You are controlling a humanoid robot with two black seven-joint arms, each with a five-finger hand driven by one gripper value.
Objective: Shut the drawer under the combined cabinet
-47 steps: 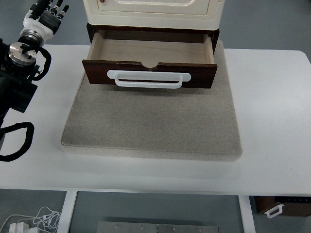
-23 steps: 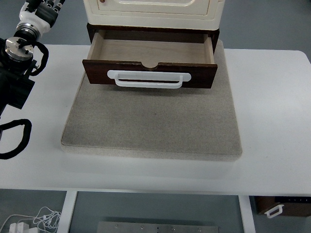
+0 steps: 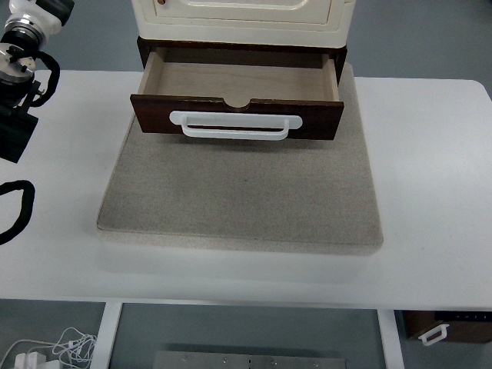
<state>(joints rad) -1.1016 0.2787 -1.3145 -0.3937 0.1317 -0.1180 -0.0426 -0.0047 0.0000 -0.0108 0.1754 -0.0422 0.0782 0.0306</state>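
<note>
while drawer (image 3: 238, 84) stands open, left arm (image 3: 19, 69) far left.

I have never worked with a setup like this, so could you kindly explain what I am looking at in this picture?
This is a single camera view looking steeply down from the robot's own side of a white table. On the table lies a grey mat, and on the mat's far edge stands a cream cabinet with a dark wooden drawer beneath it. The drawer is pulled open and looks empty inside; it has a white handle on its front. At the top left you see the black and silver left arm of a humanoid robot; its robot hand is mostly cut off by the picture's edge, so nothing can be said about a grip. The right arm is not in view. Nothing is visibly being held.
</note>
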